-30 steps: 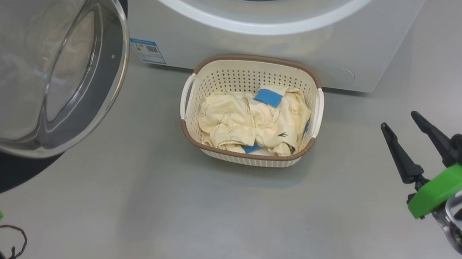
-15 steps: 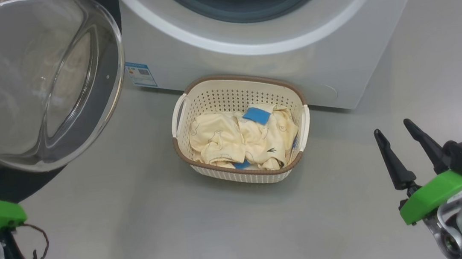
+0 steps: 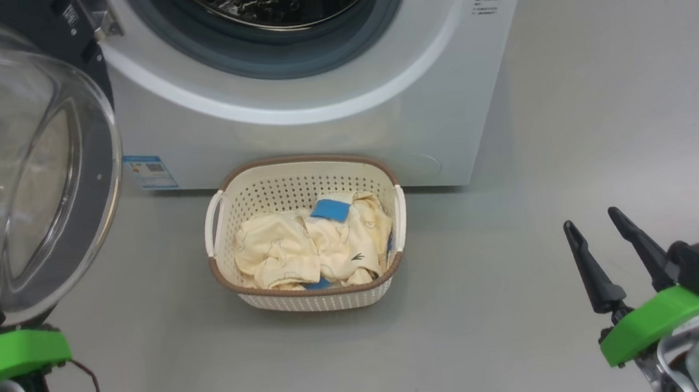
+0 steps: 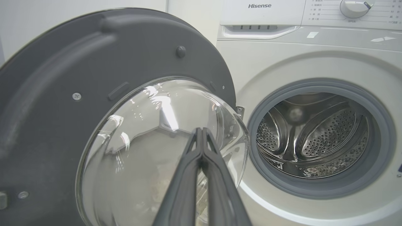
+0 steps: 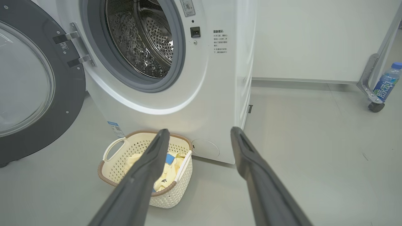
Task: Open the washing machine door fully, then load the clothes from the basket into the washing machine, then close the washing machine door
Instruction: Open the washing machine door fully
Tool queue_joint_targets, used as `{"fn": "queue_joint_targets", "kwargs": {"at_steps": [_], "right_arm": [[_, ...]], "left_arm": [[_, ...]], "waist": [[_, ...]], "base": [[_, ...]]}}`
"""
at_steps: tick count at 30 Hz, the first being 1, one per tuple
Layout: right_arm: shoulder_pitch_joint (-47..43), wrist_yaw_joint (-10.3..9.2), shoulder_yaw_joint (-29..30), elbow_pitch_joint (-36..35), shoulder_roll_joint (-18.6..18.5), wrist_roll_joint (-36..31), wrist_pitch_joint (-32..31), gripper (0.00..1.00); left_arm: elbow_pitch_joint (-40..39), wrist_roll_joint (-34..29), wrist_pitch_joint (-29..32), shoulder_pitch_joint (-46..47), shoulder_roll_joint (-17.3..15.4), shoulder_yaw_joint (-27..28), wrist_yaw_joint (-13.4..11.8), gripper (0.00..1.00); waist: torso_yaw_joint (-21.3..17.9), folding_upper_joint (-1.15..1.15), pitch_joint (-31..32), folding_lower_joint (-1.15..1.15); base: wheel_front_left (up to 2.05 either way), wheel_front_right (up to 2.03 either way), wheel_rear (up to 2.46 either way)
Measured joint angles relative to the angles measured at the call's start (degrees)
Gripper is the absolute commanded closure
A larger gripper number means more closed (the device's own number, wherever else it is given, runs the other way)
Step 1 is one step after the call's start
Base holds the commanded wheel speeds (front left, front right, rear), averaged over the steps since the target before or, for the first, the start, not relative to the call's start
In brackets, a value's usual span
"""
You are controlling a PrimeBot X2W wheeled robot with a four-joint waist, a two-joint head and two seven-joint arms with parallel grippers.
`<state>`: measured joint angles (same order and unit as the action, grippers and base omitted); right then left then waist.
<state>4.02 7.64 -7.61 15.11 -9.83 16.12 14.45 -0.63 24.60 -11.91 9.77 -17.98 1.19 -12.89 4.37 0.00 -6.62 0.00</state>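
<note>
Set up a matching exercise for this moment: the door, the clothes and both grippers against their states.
1. washing machine door
2. clothes
3. left gripper
4. right gripper

A. jaws shut
B. standing open
C. jaws open, holding nothing
D. lying in the basket

Pairs: 1-B, 2-D, 3-A, 4-C

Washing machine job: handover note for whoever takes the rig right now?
Left pincer: shut, empty, pointing at the glass of the door.
Right pincer: open, empty, above the floor to the right of the basket.
The door is swung wide open. The basket sits on the floor against the front of the washing machine, with the clothes in it.
Done: door opened.
Left: load the clothes, then close the door.
</note>
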Motion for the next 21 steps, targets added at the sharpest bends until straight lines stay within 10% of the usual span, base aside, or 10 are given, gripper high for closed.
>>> {"fn": "queue_joint_targets", "kwargs": {"at_steps": [21], "right_arm": [[-3.1, 0.00, 2.7, -5.8, 2.2, -1.7, 0.0, 0.00]], "left_arm": [[-6.0, -1.0, 2.4, -11.3, -0.2, -3.8, -0.8, 1.00]], "waist": [[-11.0, 0.00, 3.3, 0.00]], "base": [[0.00, 0.00, 0.00]]}}
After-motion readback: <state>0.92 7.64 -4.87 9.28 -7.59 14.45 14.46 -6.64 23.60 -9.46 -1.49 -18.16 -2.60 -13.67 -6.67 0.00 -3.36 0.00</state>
